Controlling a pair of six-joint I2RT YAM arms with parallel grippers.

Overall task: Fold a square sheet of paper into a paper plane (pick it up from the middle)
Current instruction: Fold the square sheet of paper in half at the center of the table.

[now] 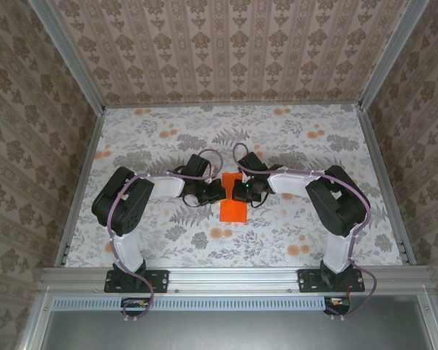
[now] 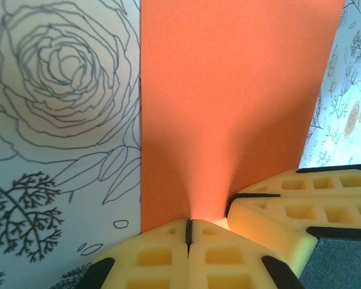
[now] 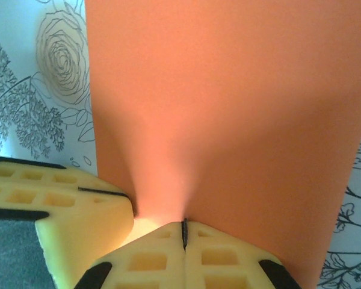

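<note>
Orange square sheet of paper [image 1: 232, 211] at mid-desk [image 1: 160, 138] between my arms | left hand [image 2: 189, 226], right hand [image 3: 184, 224] both clamped on its middle, side by side | I'd raise both evenly so the pinch creases straight

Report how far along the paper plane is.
Done: left gripper and right gripper sit at the middle of the orange sheet of paper. In hand: both are shut, pinching it into a pucker. Left: no crease or dart shape shows, so the folding apparently remains.
</note>
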